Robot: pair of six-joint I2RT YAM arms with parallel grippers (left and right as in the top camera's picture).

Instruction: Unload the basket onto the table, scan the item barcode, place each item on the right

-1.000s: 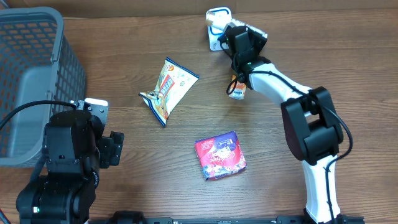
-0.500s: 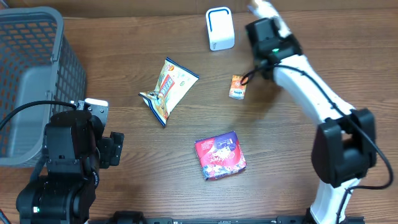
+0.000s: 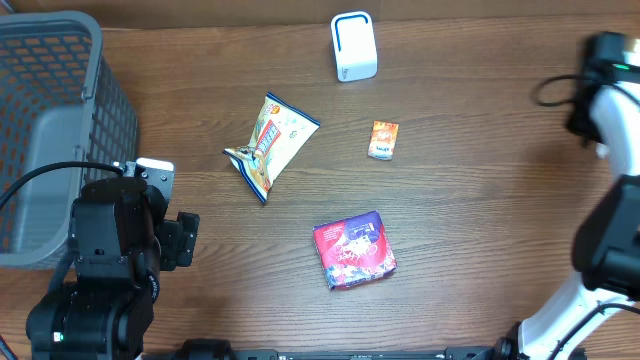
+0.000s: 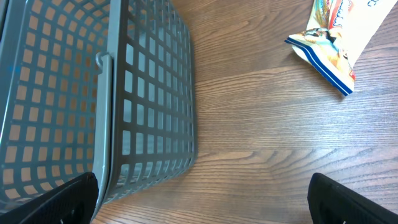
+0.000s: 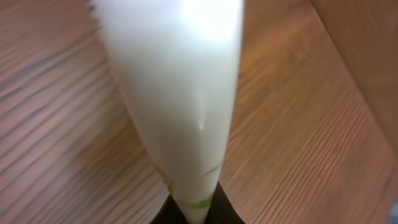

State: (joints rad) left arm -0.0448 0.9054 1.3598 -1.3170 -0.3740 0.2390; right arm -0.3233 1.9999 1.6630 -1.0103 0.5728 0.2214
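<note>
My right gripper [image 5: 193, 208] is shut on a white packet [image 5: 174, 93] with a thin green line near its pinched end; the packet fills the right wrist view, blurred, above the wooden table. From overhead, that gripper [image 3: 606, 50] sits at the far right edge of the table, well away from the white barcode scanner [image 3: 354, 45] at the back centre. My left gripper [image 4: 205, 205] is open with nothing between its fingers, high over bare wood beside the grey basket [image 4: 149, 93].
A snack bag [image 3: 272, 140] lies at mid-table, a small orange packet [image 3: 383, 140] to its right, and a red-purple box [image 3: 354, 250] nearer the front. The mesh basket [image 3: 50, 120] stands at the left edge. The left arm [image 3: 115, 250] is at the front left.
The right arm has swung from beside the scanner to the far right edge of the table, still shut on the white packet. The left arm has not moved.
</note>
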